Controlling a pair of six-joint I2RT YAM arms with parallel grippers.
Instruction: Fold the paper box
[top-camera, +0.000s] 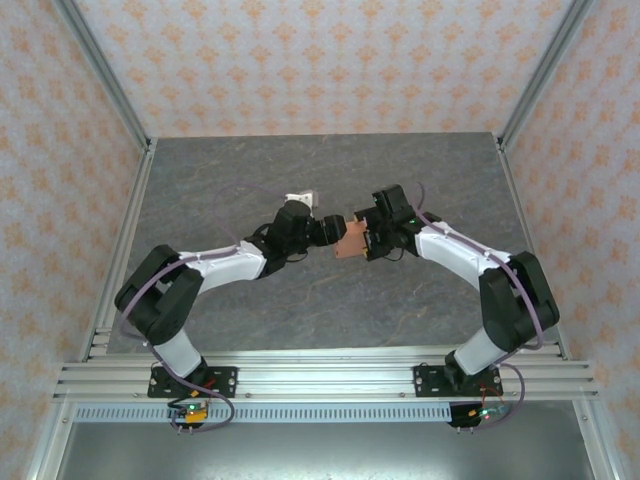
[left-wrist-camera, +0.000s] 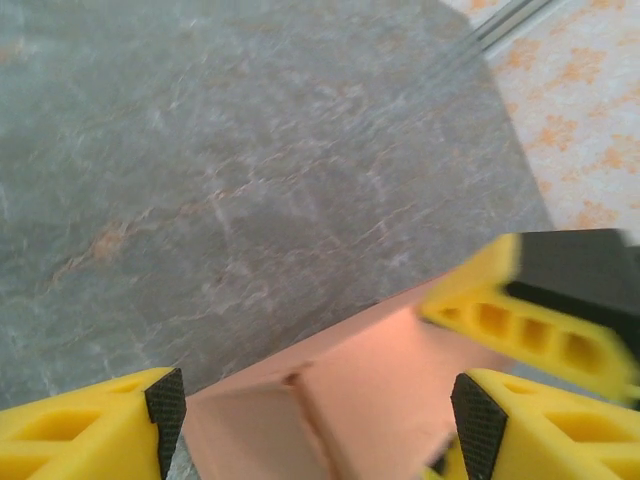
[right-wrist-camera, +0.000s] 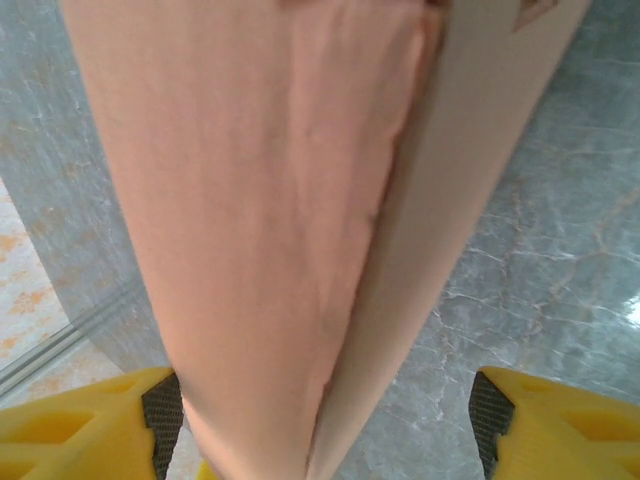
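Paper box (top-camera: 350, 243) is well apart from table (top-camera: 250, 170) edges.

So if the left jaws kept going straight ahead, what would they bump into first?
The left jaws would meet the paper box first: it sits right between them, not pinched. Just past it is a yellow finger of the right arm, probably next, though depth is hard to judge.

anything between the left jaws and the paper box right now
Nothing visible. The paper box lies right between the jaws of the left gripper. A finger of the right gripper sits at the box's far edge, not in between.
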